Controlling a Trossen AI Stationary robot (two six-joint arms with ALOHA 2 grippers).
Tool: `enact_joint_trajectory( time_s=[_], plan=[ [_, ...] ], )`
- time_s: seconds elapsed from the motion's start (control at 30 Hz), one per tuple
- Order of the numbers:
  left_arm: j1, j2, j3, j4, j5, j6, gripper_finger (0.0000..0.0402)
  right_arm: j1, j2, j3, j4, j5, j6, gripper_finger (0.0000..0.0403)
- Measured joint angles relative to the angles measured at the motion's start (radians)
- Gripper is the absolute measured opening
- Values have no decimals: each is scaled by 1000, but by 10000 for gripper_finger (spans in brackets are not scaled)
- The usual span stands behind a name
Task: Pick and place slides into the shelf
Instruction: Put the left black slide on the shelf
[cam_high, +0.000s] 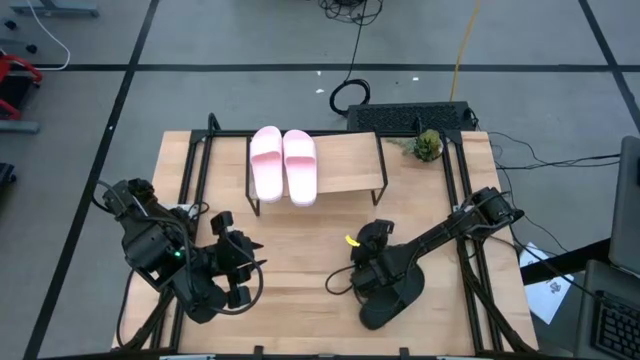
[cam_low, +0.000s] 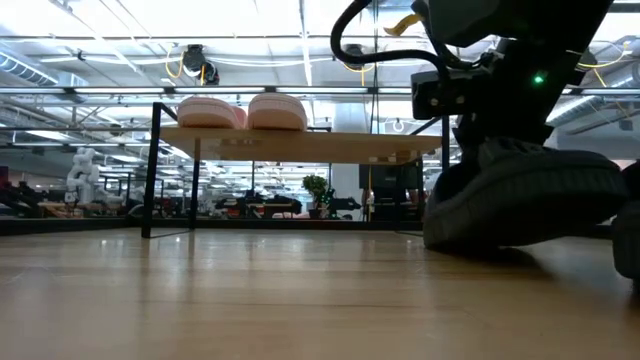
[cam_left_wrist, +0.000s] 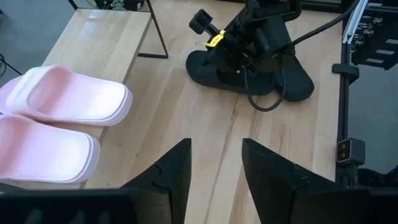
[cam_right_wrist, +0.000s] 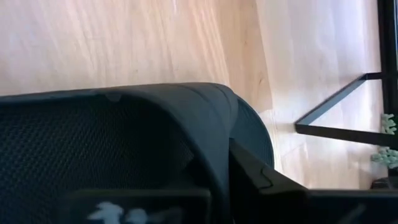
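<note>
Two pale pink slides lie side by side, soles down, on the left half of the shelf's wooden top board. The black slides sit on the tabletop near the table's right near part; I cannot separate the two. My right gripper is down on them from above. My left gripper hangs open over bare tabletop at the near left, touching nothing. My right gripper is on a black slide's wide mesh strap, coming from above. One finger lies against the strap's outer edge. The strap hides the other finger. The slide's sole is tilted, part of it raised off the tabletop.
The right half of the shelf board is bare wood. Thin black shelf legs stand on the tabletop. A small green plant and a black keyboard-like unit sit at the far right. Black rails run along the table's sides.
</note>
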Motion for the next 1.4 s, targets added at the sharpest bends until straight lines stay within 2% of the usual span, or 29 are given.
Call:
enact_joint_trajectory(
  time_s=[0.2,0.37,0.47,0.53,0.6,0.67,0.77,0.97,1.13,1.23,1.33,1.4],
  plan=[
    [0,0,0,0,0,-5,145,41,-57,8,10,-46,-12,4],
    [1,0,0,0,0,-8,145,78,-191,71,63,-38,-67,3],
    [2,-1,0,0,-1,-12,145,98,-296,124,149,-6,-140,2],
    [5,-1,0,0,-2,-29,145,107,-365,164,182,56,-218,2],
    [9,-1,0,1,-2,-47,145,89,-430,195,212,130,-317,1],
    [11,-1,0,1,-2,-55,145,42,-479,212,267,156,-428,1],
    [15,-1,0,0,-2,-77,145,-63,-513,215,354,86,-558,1],
    [23,-24,0,-2,-7,-146,145,-319,-477,214,439,-78,-736,1],
    [21,-64,0,-3,-40,-183,145,-458,-364,261,375,-102,-865,1],
    [22,-83,0,-3,-62,-188,145,-504,-289,335,324,-54,-957,0],
    [23,-91,0,-3,-74,-189,145,-512,-214,420,306,66,-1100,0],
    [26,-90,0,-3,-77,-188,145,-510,-174,476,311,109,-1181,0]
  ],
)
